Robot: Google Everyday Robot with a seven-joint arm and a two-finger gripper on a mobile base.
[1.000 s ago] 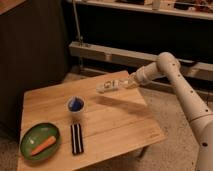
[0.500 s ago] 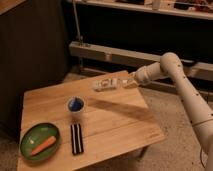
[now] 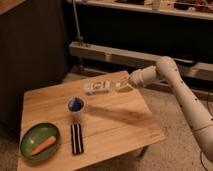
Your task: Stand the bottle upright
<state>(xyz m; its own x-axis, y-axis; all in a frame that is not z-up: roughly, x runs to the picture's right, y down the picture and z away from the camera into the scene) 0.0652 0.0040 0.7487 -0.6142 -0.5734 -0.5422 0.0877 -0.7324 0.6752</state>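
I am reaching in with my arm (image 3: 186,102) from the right side of the bench (image 3: 127,131). My fingers (image 3: 115,86) are hanging over its far edge and are closed on one end of the bottle (image 3: 97,88); I cannot tell whether that end is the neck or the base. The bottle is lying on its side in my grip, pointing straight out past my fingertips toward the left of the camera view. It is lifted off the wood rather than resting on it. Below my fingers and a little nearer the camera, a long dark shadow (image 3: 112,113) is falling across the boards. Down and to the left of the bottle's free end, a small white cup with something blue inside (image 3: 75,105) is standing upright on the bench, apart from the bottle. Further out from my fingers, toward the near left corner, a green plate (image 3: 26,136) is carrying a carrot (image 3: 43,145). A flat black striped piece (image 3: 76,138) is lying just beside the plate, on the side nearer to me.
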